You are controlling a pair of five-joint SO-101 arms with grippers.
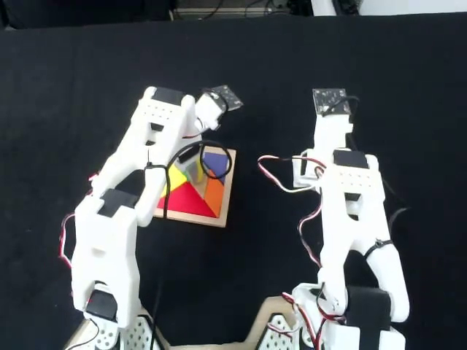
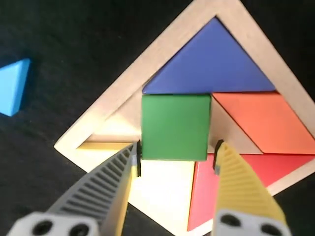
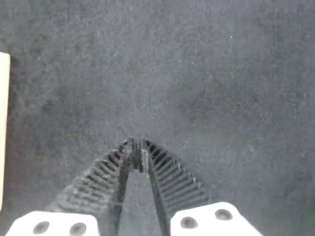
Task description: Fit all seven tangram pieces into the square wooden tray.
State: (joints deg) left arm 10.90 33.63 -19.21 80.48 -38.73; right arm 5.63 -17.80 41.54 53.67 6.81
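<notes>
Green is what the left claw has let go of: the green square sits loose between its two ribbed fingers, with a gap beside the right fingertip, over the middle of the wooden tray. The square looks seated on the floor of the tray, though I cannot be certain of that.

My reading is that the step in hand is drawing the claw away from this square, now in its slot. One edge already lines up along the long side of the blue triangle, so the next move calls for a straight, level lift with no twist, with the fingers kept wide so the piece is not dragged out again. Bare wood shows on either side of the square, which leaves room for the spread fingers.

In the high view the tray lies at 9 o'clock from the right arm. Within it, blue fills the 1 o'clock corner, the orange parallelogram lies toward 4 o'clock, the red triangle at 6 o'clock and the yellow piece at 9 o'clock.

A light-blue triangle lies on the black cloth outside the tray, well apart from its rim, still to be fitted.

The right claw has its fingertips pressed together on nothing, low over bare cloth
</notes>
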